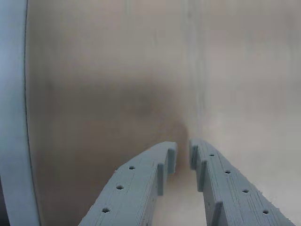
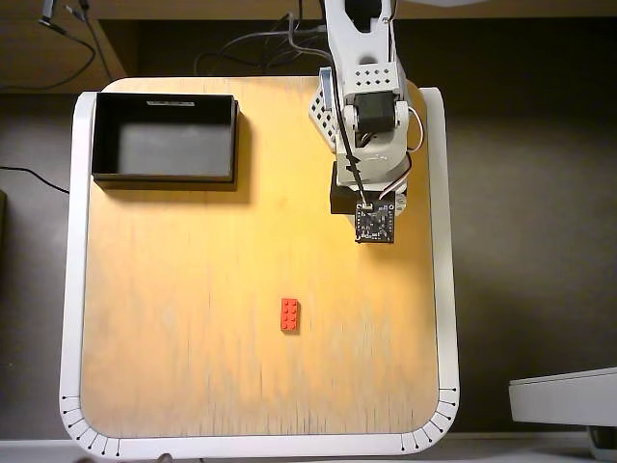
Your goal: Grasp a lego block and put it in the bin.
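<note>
The red lego block [image 2: 289, 314] lies flat on the wooden table, below its centre in the overhead view. The black bin [image 2: 164, 177] stands at the table's top left corner and is empty. My arm [image 2: 366, 135] is folded at the top right, far from both. Its body hides the fingers in the overhead view. In the wrist view my gripper [image 1: 182, 155] is nearly level over bare wood, its grey jaws almost together with only a thin slit between them and nothing held. The block and the bin do not show in the wrist view.
The wooden table [image 2: 193, 386] has a raised white rim [image 2: 69, 289], which also shows at the left of the wrist view [image 1: 11, 117]. Cables [image 2: 251, 48] lie behind the table. A white object [image 2: 564, 395] sits off the table at the bottom right.
</note>
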You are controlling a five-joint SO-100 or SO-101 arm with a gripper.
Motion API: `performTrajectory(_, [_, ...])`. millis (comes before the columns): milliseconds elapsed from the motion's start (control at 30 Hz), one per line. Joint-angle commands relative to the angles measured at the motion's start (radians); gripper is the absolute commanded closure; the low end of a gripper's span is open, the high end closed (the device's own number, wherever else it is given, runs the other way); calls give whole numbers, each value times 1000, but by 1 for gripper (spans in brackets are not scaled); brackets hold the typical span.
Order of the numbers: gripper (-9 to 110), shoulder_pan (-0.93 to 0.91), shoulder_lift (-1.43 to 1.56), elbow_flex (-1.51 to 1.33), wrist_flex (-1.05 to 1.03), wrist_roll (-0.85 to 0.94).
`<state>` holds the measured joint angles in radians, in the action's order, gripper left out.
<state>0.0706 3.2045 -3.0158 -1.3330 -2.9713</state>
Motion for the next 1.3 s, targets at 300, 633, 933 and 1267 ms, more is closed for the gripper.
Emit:
performTrajectory(300, [101,28,94,-158,-5,9])
performTrajectory(633, [101,29,94,-158,-5,35])
performTrajectory(933, [101,26,94,-158,-5,34])
performTrajectory(1267, [101,-11,54,-153,253,-58])
